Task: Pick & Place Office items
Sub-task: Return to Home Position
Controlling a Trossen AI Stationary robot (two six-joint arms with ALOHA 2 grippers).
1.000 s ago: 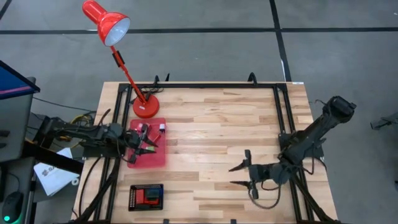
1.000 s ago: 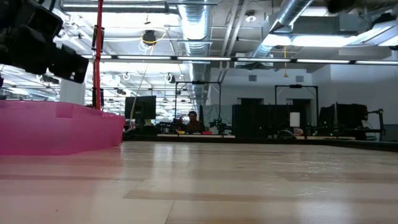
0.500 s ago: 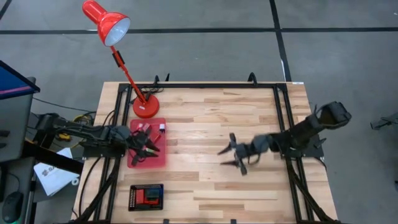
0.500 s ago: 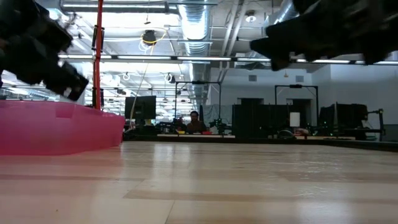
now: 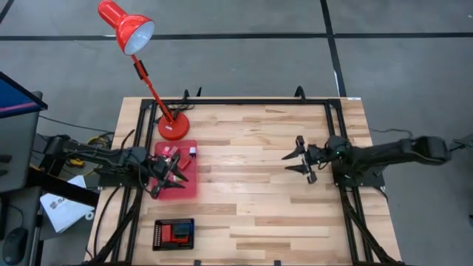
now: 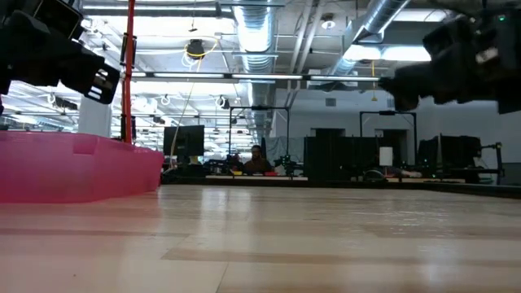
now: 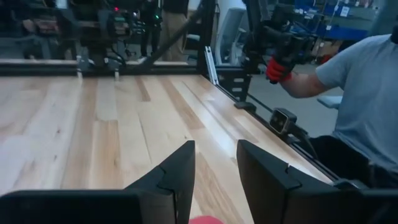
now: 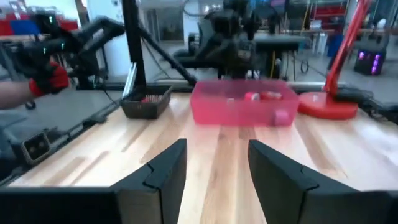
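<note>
"Hovering where, the left pincer (image 5: 176,176)?"
"Over the red tray (image 5: 186,189), fingers partly shut, a small pinkish item between them. The right pincer (image 5: 292,161) hangs released above the worktop's (image 5: 244,214) right side."
"Office items (image 5: 175,234)?"
"Some in that tray, others in the black bin (image 5: 155,235)."

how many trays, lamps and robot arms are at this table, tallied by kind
trays: 2, pink tray, black tray
desk lamp: 1
robot arms: 2, left arm with left tool partly shut over the pink tray, right arm with right tool open over the table
total: 5
</note>
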